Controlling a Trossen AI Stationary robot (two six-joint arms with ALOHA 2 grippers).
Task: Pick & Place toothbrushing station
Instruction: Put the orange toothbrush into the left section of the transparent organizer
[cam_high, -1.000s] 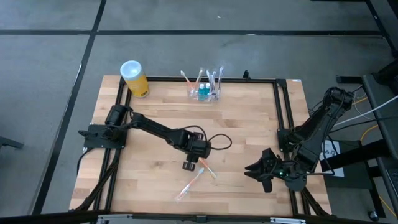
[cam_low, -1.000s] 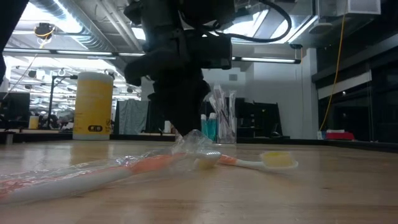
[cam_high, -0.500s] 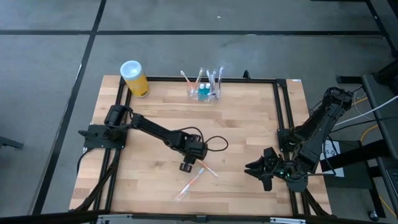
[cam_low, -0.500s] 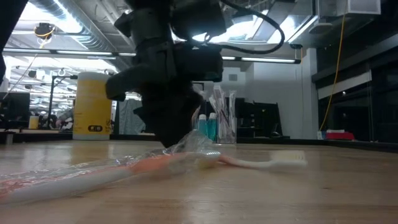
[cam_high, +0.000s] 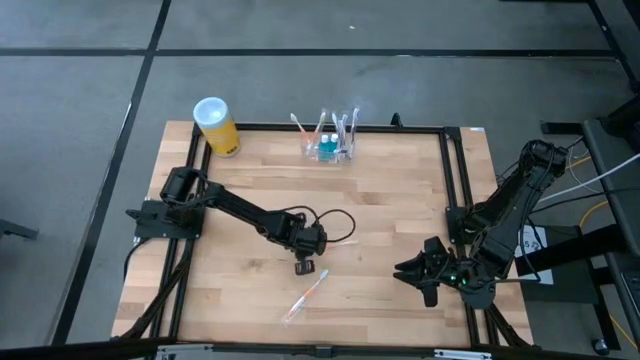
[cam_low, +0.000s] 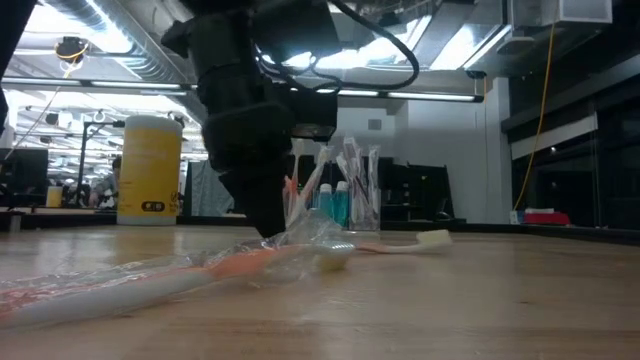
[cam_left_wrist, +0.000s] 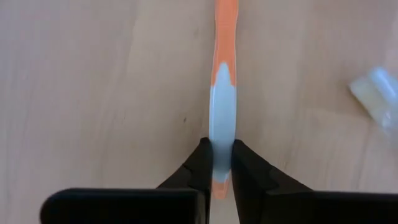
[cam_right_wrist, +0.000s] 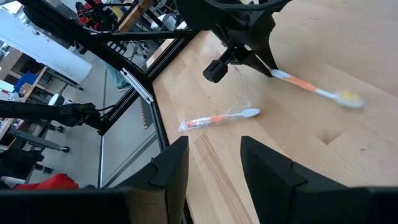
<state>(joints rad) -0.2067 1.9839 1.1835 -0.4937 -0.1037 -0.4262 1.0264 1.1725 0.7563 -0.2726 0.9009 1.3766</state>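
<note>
From above, the left pincer (cam_high: 305, 266) is mid-bench, while the toothbrushing station (cam_high: 331, 150) sits at the far edge. In the left wrist view it is pinching a toothbrush (cam_left_wrist: 221, 112); keep it level. The right pincer (cam_right_wrist: 214, 163) idles part open.

Wooden table (cam_high: 400, 200) — wrapped toothbrush (cam_high: 305, 297), canister (cam_high: 215, 125), holder (cam_high: 330, 145).

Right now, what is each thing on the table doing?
left claw: shut on the orange toothbrush.
orange toothbrush: gripped near one end.
wrapped toothbrush: lying flat on the table.
toothbrushing station: upright, holding brushes.
yellow canister: standing upright.
right claw: open, empty.
</note>
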